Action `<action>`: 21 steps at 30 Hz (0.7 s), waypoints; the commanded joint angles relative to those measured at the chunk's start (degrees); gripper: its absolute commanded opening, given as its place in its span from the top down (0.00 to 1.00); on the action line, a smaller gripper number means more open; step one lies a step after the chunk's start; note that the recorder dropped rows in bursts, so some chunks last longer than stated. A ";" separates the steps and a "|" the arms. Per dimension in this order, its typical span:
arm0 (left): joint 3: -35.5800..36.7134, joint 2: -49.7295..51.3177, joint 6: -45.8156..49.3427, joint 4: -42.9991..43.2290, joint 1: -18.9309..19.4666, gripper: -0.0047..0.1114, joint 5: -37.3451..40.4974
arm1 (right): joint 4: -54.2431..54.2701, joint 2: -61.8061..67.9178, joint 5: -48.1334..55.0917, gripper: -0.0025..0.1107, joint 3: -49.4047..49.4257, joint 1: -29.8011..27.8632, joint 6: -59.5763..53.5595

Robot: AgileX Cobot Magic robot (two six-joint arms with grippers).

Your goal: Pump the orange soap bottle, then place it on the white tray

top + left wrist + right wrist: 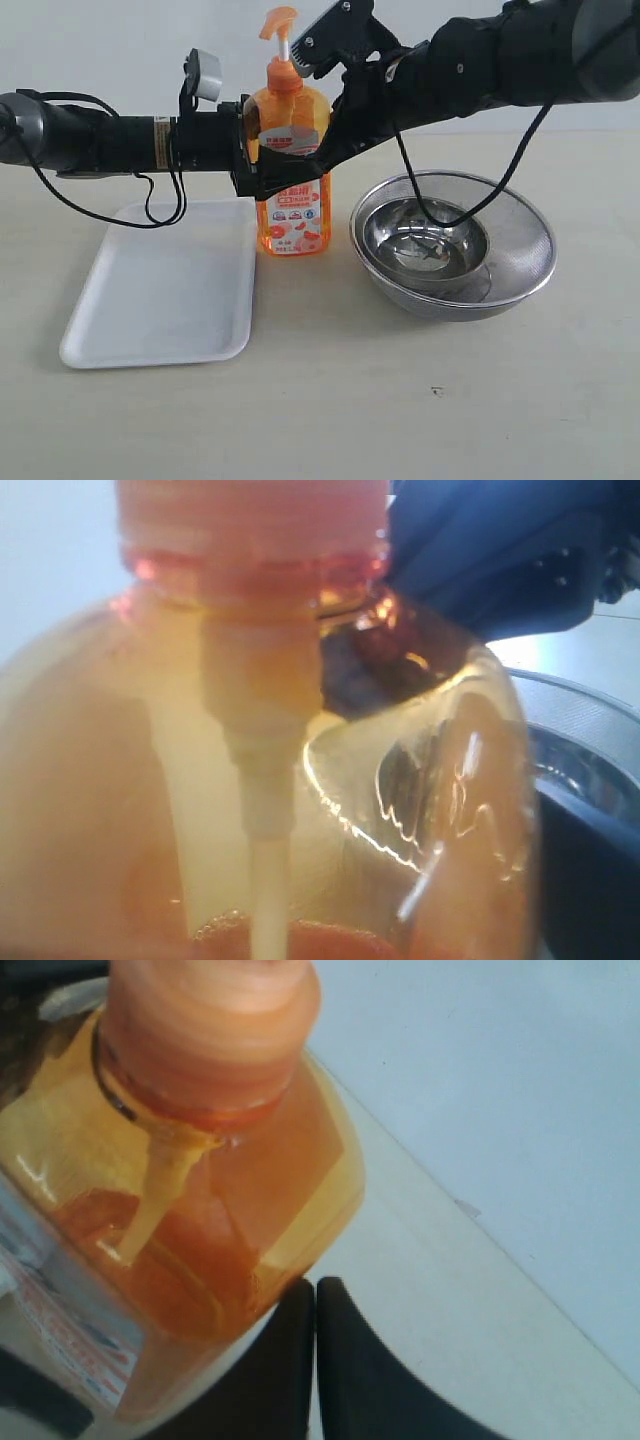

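Note:
The orange soap bottle (290,115) stands upright on the table between the white tray (150,300) and the steel bowls. Its pump head (280,22) is raised on the white stem. My left gripper (298,173) reaches in from the left with its jaws on either side of the bottle's body. The near finger lies across the label; whether the jaws press is not visible. The bottle (250,780) fills the left wrist view, hiding all but one finger. My right gripper (316,1285) is shut, empty, its tips against the shoulder of the bottle (200,1210), below the pump head.
Two nested round steel bowls (520,250) stand right of the bottle, with a black cable from the right arm hanging into them. The right arm crosses above the bowls. The tray lies flat just left of the bottle, under the left arm.

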 commanded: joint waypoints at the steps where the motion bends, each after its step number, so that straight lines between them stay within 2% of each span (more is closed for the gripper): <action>1: -0.39 -0.21 -0.10 -0.50 -0.66 0.46 -0.96 | 0.13 -0.03 -0.63 0.98 -0.44 0.41 -0.25; 5: -0.39 -0.21 -0.10 -0.50 -0.66 0.86 -0.96 | 0.13 -0.03 -0.45 0.98 -0.44 0.41 -0.25; 6: -0.39 -0.21 0.10 -0.50 -0.66 0.92 -1.11 | 0.13 -0.03 -0.45 0.98 -0.44 0.41 -0.25; 21: -0.39 -0.21 0.10 -0.50 -0.66 0.92 -1.11 | 0.13 -0.03 -0.33 0.98 -0.44 0.41 -0.25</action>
